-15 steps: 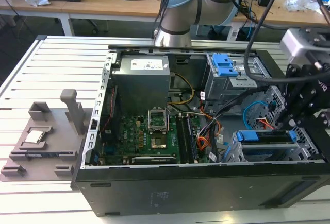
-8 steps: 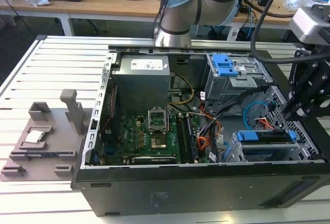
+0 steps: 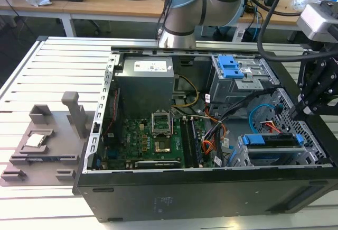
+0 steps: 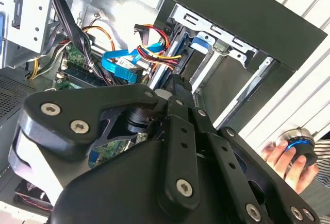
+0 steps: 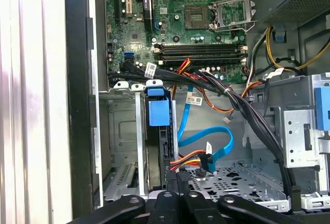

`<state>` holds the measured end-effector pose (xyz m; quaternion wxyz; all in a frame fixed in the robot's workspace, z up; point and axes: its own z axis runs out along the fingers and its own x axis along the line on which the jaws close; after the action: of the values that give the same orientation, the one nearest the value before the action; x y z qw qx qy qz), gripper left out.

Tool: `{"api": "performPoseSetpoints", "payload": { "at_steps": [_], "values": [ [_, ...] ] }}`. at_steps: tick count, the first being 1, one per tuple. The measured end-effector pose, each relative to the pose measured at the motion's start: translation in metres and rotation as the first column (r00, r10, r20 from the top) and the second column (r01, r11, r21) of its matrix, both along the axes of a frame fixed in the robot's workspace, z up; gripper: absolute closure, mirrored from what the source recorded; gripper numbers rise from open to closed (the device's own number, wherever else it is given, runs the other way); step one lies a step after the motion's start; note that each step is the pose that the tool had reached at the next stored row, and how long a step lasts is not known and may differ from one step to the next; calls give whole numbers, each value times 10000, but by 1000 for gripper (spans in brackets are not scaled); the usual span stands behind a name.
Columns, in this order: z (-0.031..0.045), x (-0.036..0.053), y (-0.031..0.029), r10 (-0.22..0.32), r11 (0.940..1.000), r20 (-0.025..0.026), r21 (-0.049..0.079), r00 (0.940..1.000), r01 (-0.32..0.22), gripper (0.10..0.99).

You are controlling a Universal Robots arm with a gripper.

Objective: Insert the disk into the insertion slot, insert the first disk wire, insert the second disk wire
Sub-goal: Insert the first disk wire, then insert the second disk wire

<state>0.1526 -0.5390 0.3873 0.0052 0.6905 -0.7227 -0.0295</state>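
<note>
Disk in bright blue caddy (image 3: 272,140) sits in the silver perforated slot (image 3: 238,153); we judge red-orange wire (image 5: 185,158) and light blue cable (image 5: 230,141) unplugged; state of gripper (image 5: 179,175) unclear.

Inside an open computer case, a green motherboard (image 5: 180,23) lies beyond a bundle of black cables (image 5: 216,82). The disk (image 5: 157,115), in its blue caddy, sits in the insertion slot (image 5: 121,131) of the silver cage. The second disk wire (image 5: 203,133) loops beside it. The first disk wire (image 5: 188,159) ends in a black plug just by the gripper (image 5: 180,178).
</note>
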Motion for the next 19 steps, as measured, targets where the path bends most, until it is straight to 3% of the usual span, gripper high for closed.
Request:
{"api": "performPoseSetpoints", "payload": {
  "at_steps": [19],
  "values": [
    [5, 0, 0, 0, 10000, 0, 0, 10000, 0, 973]
  ]
}}
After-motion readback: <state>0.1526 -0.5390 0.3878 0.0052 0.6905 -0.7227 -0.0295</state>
